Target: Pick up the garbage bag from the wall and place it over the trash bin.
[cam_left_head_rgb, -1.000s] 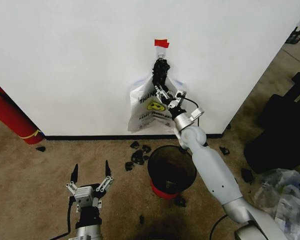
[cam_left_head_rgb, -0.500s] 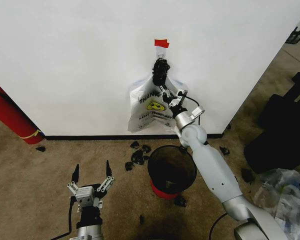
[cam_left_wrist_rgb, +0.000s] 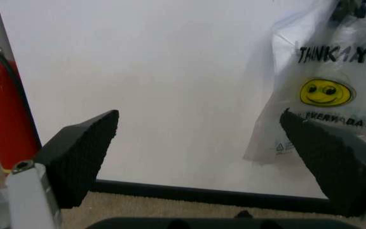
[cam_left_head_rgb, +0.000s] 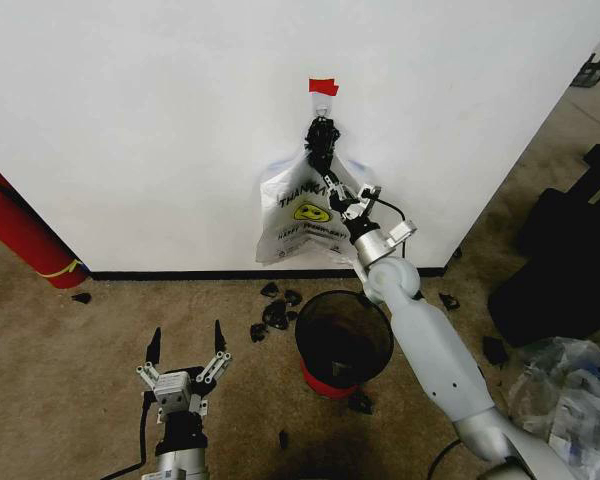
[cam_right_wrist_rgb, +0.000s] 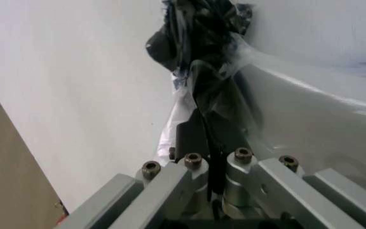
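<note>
Garbage bag point(cam_left_head_rgb: 302, 212), thin black plastic, hangs on plain white wall point(cam_left_head_rgb: 160, 120) under red tape tab point(cam_left_head_rgb: 323, 87) | right gripper point(cam_left_head_rgb: 326, 172) clamped on its loose lower end | lift clear before lowering over round black trash bin point(cam_left_head_rgb: 342, 337) | left gripper point(cam_left_head_rgb: 185, 345) wide, idle | print on white bag behind: "THANK YOU", "EVERYDAY!"

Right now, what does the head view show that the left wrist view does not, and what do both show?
Head view alone: the trash bin, the red tape tab, and the right gripper shut on the garbage bag at its lower end.

Left wrist view alone: the open left gripper seen close, aimed at the wall.

Both: white printed bag, wall, the fire extinguisher.
</note>
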Motion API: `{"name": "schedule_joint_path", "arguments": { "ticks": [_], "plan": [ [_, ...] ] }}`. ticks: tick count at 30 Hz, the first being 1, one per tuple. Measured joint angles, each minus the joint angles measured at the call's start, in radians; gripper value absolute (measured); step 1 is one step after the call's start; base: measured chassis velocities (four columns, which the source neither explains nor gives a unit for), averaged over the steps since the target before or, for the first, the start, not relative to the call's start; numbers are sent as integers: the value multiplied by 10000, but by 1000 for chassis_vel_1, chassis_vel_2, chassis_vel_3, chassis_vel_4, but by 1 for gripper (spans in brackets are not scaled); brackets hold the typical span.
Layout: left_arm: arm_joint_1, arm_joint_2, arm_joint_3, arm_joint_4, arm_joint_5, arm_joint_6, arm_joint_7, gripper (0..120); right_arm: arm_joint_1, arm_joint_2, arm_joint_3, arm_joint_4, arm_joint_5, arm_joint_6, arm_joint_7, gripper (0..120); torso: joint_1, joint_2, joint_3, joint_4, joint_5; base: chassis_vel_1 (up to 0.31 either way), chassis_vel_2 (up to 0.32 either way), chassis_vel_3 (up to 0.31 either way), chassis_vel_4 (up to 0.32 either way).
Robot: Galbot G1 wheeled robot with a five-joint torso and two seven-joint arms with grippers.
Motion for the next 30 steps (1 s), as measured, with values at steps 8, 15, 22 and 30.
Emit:
{"name": "schedule_joint_path", "arguments": {
  "ticks": [8, 15, 22, 30],
  "plan": [
    [-3, 25, 50, -41, 6, -51, 3, 100, -908, -168, 88, 935, -410, 118, 18, 0, 0, 0, 0, 1, 0, 0, 0, 0, 0],
    [7, 61, 112, -52, 13, -102, 14, 100, -1517, -407, 257, 1535, -611, 116, 55, 0, 0, 0, 0, 3, 0, 0, 0, 0, 0],
    [-21, 140, 157, -61, 15, -154, 17, 100, -3132, -804, 735, 2799, -1401, 153, -176, 0, 0, 0, -1, 1, 0, 0, 0, 0, 0],
    [-64, 171, 249, 35, -3, -216, 17, 100, -4286, -1037, 1286, 3889, -2046, 268, -426, 0, 0, 1, -1, 1, 0, 0, 0, 0, 0]
  ]
}}
